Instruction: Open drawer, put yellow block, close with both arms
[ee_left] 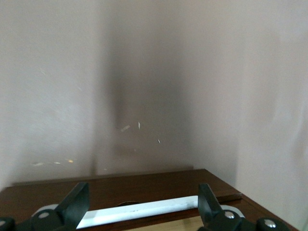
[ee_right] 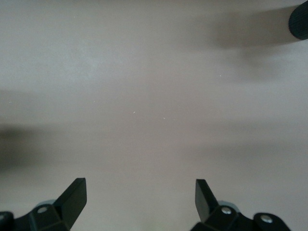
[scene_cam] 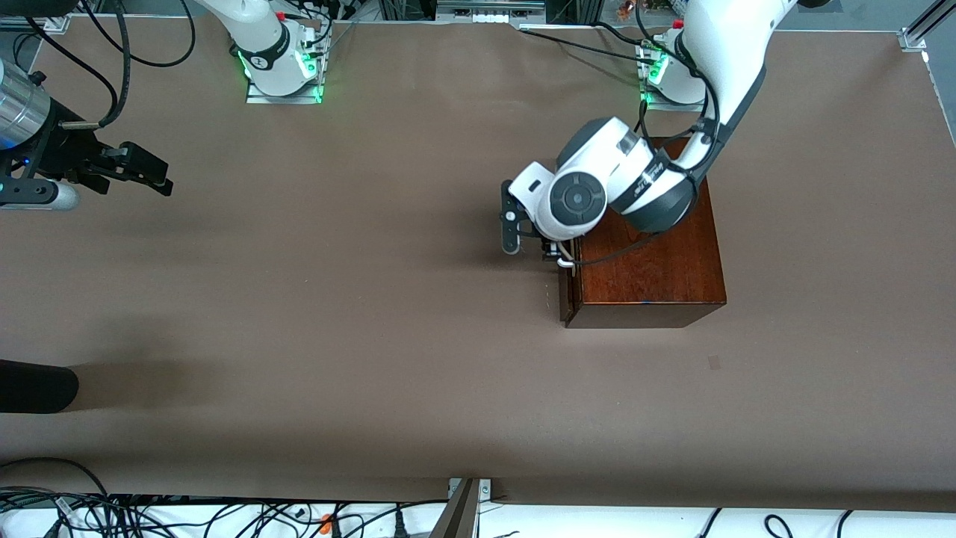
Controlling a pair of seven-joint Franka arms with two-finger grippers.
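At the drawer [scene_cam: 566, 295] front of the wooden box [scene_cam: 650, 258], we see the left gripper [ee_left: 139, 204], jaws spread wide, straddling the white handle [ee_left: 144, 210] without clamping it; the drawer sits barely ajar. Over bare table [scene_cam: 336, 299] at the right arm's end, our right gripper [scene_cam: 153, 174] waits with jaws fully apart, holding nothing.

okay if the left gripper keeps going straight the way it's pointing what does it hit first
Probably the drawer's white handle: the left gripper is open, a finger either side of it, with the drawer front just below. Depth is unclear.

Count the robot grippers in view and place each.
2. The left gripper is at the drawer handle, fingers open astride it. The right gripper waits open over bare table at the right arm's end.
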